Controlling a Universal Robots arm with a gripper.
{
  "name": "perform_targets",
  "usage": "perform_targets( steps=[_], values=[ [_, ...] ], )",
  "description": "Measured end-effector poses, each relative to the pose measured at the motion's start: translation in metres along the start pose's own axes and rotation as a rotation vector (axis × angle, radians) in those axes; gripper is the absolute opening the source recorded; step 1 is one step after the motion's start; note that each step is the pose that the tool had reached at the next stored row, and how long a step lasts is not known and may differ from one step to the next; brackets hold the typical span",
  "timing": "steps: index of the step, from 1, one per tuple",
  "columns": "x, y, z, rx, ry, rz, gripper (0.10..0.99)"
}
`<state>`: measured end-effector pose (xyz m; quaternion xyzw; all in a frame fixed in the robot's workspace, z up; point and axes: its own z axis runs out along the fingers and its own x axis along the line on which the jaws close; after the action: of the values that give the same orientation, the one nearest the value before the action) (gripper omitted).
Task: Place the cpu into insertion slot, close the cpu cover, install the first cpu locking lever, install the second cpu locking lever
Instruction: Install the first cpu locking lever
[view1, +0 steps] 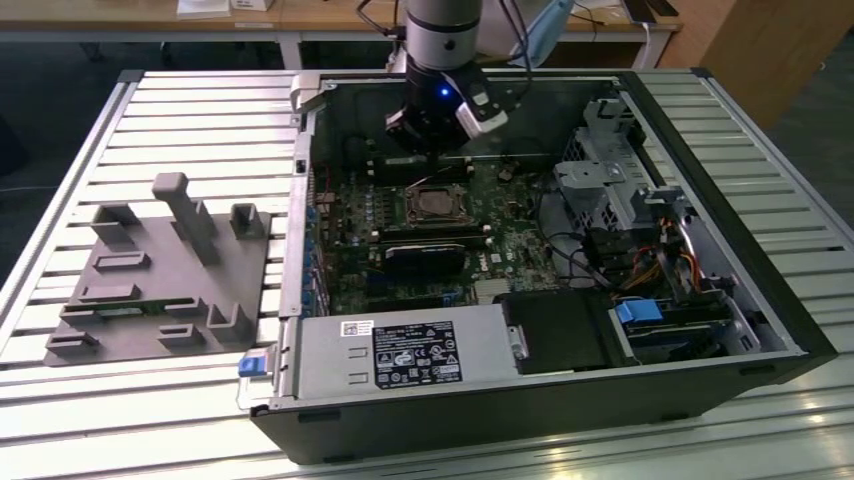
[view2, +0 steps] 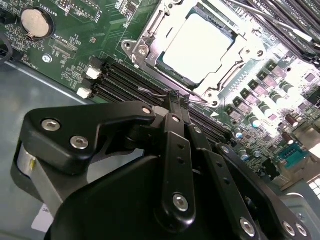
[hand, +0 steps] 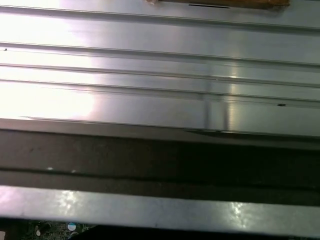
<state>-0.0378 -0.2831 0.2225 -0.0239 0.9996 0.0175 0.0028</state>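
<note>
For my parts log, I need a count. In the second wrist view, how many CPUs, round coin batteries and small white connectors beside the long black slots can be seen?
cpu: 1
coin battery: 1
white connectors: 2
Total: 4

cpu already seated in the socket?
Yes. In the second wrist view the cpu lies flat inside the insertion slot, with the cpu cover framing it.
</note>
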Motion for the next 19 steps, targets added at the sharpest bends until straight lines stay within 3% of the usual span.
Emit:
perform_targets(
  steps=[19],
  values=[
    [-0.0107, -0.0001, 0.0046, 0.0, -0.0001, 0.0, 0.106]
  ],
)
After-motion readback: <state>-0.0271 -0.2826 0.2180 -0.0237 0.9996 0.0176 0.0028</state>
